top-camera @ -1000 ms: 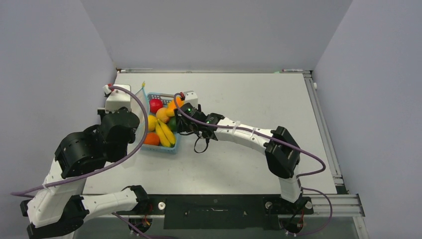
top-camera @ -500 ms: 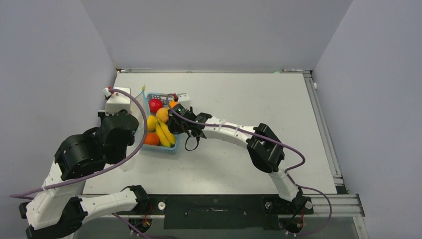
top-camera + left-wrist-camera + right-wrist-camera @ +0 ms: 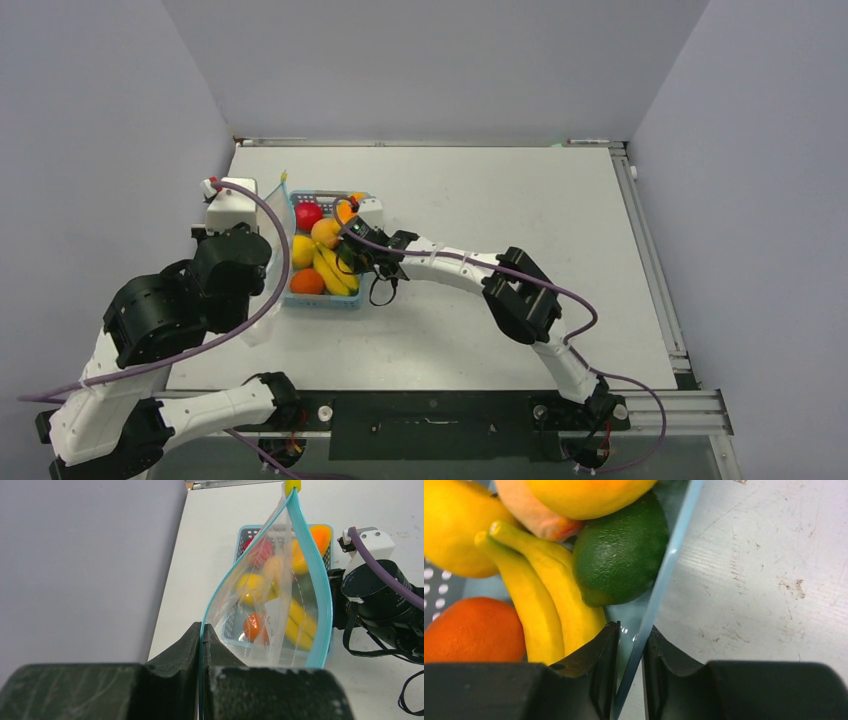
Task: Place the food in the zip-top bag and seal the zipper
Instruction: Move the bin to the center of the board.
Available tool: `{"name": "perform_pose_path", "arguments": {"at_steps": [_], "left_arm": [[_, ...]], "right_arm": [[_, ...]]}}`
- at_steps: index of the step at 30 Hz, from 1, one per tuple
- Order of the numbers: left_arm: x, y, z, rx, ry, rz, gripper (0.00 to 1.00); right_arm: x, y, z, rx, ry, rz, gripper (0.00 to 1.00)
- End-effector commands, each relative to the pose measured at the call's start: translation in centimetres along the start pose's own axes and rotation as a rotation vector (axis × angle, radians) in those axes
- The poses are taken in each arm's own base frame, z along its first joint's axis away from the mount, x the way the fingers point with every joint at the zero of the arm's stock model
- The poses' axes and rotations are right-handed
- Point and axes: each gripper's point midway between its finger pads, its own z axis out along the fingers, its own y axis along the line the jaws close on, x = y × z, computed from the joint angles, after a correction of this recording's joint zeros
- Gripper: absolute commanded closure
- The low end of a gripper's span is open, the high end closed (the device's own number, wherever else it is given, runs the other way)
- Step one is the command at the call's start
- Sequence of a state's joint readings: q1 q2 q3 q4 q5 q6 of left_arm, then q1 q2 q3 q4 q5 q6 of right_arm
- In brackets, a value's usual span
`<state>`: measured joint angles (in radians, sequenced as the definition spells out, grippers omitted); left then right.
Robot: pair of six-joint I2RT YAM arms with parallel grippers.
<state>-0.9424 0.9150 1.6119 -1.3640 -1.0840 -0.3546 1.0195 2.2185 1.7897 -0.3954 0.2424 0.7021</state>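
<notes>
The food lies in a light-blue basket (image 3: 330, 303): red apple (image 3: 309, 213), peach (image 3: 326, 231), lemon (image 3: 303, 247), bananas (image 3: 332, 270), orange (image 3: 306, 282), dark green fruit (image 3: 621, 555). My left gripper (image 3: 201, 630) is shut on the zip-top bag's (image 3: 270, 610) light-blue zipper (image 3: 322, 595) and holds the bag upright, mouth open, left of the basket. The bag is empty; the fruit shows through it. My right gripper (image 3: 631, 635) straddles the basket's right wall (image 3: 674, 550), jaws closed on it, beside the green fruit.
A yellow slider tab (image 3: 292, 486) sits at the far end of the zipper. The grey side wall stands close on the left of the bag. The right arm (image 3: 515, 295) stretches across the table's middle.
My right gripper has moved left and down onto the basket's right wall, its elbow folding leftward. My left wrist and the bag have shifted slightly left.
</notes>
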Motion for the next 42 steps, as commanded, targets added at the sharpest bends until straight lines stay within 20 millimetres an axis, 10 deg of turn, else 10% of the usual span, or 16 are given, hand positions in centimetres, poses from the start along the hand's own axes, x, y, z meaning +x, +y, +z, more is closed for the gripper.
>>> {"name": "perform_pose_path", "arguments": {"at_steps": [1, 13, 42], "left_arm": [[-0.7, -0.3, 0.0, 0.007, -0.020, -0.037, 1.00], [-0.9, -1.2, 0.4, 0.020, -0.017, -0.025, 1.00], [-0.8, -6.8, 2.3, 0.107, -0.002, 0.004, 1.00]], "right_arm": [[-2.0, -0.4, -0.6, 0.018, -0.044, 0.019, 0.82], [-3.4, -5.1, -1.8, 0.056, -0.043, 0.034, 0.95], [-0.5, -26.2, -8.0, 0.221, 0.160, -0.091, 0.95]]}}
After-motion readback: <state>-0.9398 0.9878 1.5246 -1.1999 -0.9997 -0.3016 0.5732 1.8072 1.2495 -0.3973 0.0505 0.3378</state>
